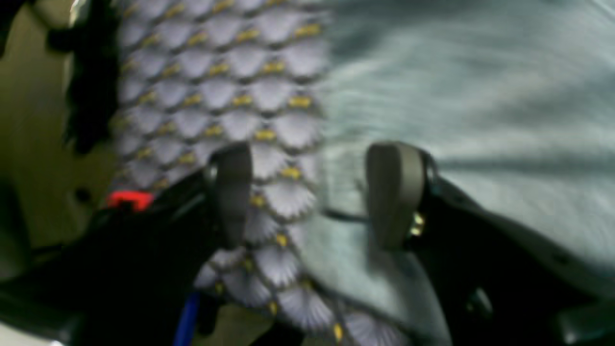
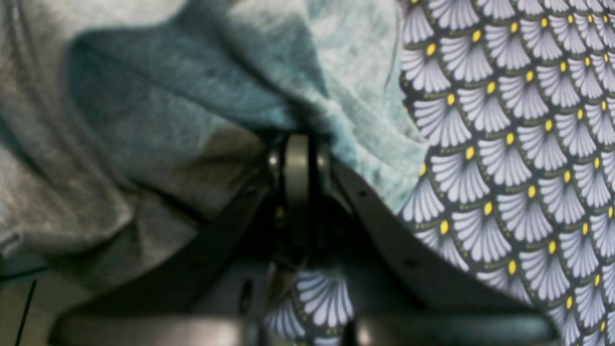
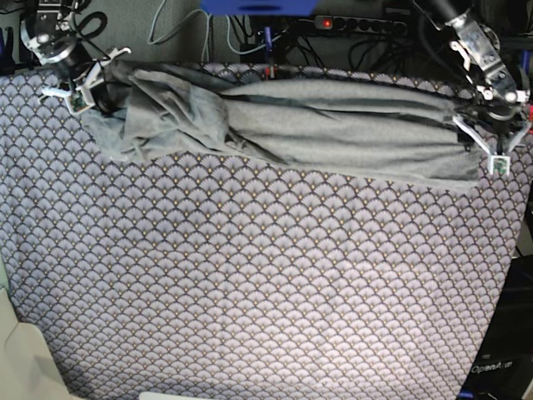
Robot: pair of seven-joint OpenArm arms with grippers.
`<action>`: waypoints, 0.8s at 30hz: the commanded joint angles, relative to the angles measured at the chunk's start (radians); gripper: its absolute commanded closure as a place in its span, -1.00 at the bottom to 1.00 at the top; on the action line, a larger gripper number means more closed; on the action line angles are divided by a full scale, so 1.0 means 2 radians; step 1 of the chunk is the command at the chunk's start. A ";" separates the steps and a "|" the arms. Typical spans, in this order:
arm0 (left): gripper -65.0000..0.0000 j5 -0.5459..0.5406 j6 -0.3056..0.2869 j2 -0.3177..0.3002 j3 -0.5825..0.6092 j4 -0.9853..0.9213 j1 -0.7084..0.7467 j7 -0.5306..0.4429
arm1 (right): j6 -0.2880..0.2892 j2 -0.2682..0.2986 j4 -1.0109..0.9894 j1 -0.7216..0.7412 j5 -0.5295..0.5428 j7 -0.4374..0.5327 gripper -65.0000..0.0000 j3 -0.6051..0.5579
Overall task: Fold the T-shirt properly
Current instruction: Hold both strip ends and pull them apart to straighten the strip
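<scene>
The light grey T-shirt (image 3: 308,125) lies bunched in a long band along the far edge of the table. In the base view my right gripper (image 3: 87,88) is at the shirt's left end. The right wrist view shows that gripper (image 2: 298,144) shut on a fold of the T-shirt (image 2: 158,96), which gathers at its fingertips. My left gripper (image 3: 491,140) hovers at the shirt's right end. In the left wrist view it (image 1: 312,192) is open, straddling the T-shirt (image 1: 461,96) edge where it meets the cloth, with nothing gripped between the fingers (image 1: 394,192).
A purple scallop-patterned tablecloth (image 3: 250,283) covers the whole table. Cables and a power strip (image 3: 358,25) run behind the far edge. The table's right edge (image 3: 510,250) drops off close to my left gripper.
</scene>
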 commanded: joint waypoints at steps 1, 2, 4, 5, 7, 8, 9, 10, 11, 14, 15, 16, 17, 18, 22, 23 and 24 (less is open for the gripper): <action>-0.17 -0.006 -0.001 -0.005 -0.003 0.006 -0.004 -0.010 | 0.000 0.007 -0.002 -0.001 -0.005 -0.008 1.00 0.001; -0.17 -0.006 -0.001 -0.005 -0.004 0.003 -0.006 -0.010 | 0.000 0.011 -0.005 -0.001 -0.005 -0.008 1.00 0.001; -0.17 -0.006 -0.001 -0.011 -0.002 0.002 -0.007 -0.011 | 0.000 0.014 -0.006 -0.001 -0.005 -0.008 1.00 0.001; -0.17 -0.006 -0.001 -0.011 -0.001 0.002 -0.007 -0.011 | 0.000 0.014 -0.007 -0.001 -0.005 -0.008 1.00 0.001; -0.17 -0.006 0.000 -0.011 -0.001 0.001 -0.011 -0.011 | 0.000 0.015 -0.008 -0.001 -0.005 -0.008 1.00 0.001; -0.17 -0.006 0.000 -0.011 -0.001 0.001 -0.017 -0.011 | 0.000 0.015 -0.008 -0.001 -0.005 -0.008 1.00 0.001; -0.17 -0.006 0.000 -0.011 -0.001 -0.003 -0.021 -0.010 | 0.000 0.015 -0.008 -0.001 -0.005 -0.008 1.00 0.001; -0.17 -0.006 0.001 -0.011 -0.001 -0.014 -0.023 -0.010 | 0.000 0.015 -0.008 -0.001 -0.005 -0.008 1.00 0.001; -0.17 -0.006 0.002 -0.011 -0.001 -0.027 -0.026 -0.010 | 0.000 0.015 -0.008 -0.001 -0.005 -0.008 1.00 0.001; -0.17 -0.006 0.001 -0.012 0.000 -0.065 -0.035 -0.010 | 0.000 0.015 -0.008 -0.001 -0.005 -0.008 1.00 0.001; -0.17 -0.005 0.001 -0.012 0.000 -0.073 -0.036 -0.010 | 0.000 0.015 -0.008 -0.001 -0.005 -0.008 1.00 0.002; -0.17 -0.005 0.000 -0.012 0.000 -0.077 -0.036 -0.011 | 0.000 0.015 -0.008 -0.001 -0.005 -0.008 1.00 0.002; -0.17 -0.005 0.000 -0.012 0.000 -0.080 -0.036 -0.011 | 0.000 0.015 -0.008 -0.001 -0.005 -0.008 1.00 0.002; -0.17 -0.005 0.000 -0.012 0.000 -0.081 -0.036 -0.011 | 0.000 0.015 -0.008 -0.001 -0.005 -0.008 1.00 0.003; -0.16 -0.005 -0.001 -0.012 0.000 -0.084 -0.034 -0.008 | 0.000 0.015 -0.008 -0.001 -0.005 -0.008 1.00 0.003; -0.16 -0.005 -0.001 -0.012 0.000 -0.084 -0.034 -0.007 | 0.000 0.015 -0.008 -0.001 -0.005 -0.008 1.00 0.003; -0.16 -0.005 -0.001 -0.011 0.000 -0.084 -0.033 -0.006 | 0.000 0.015 -0.008 -0.001 -0.005 -0.008 1.00 0.003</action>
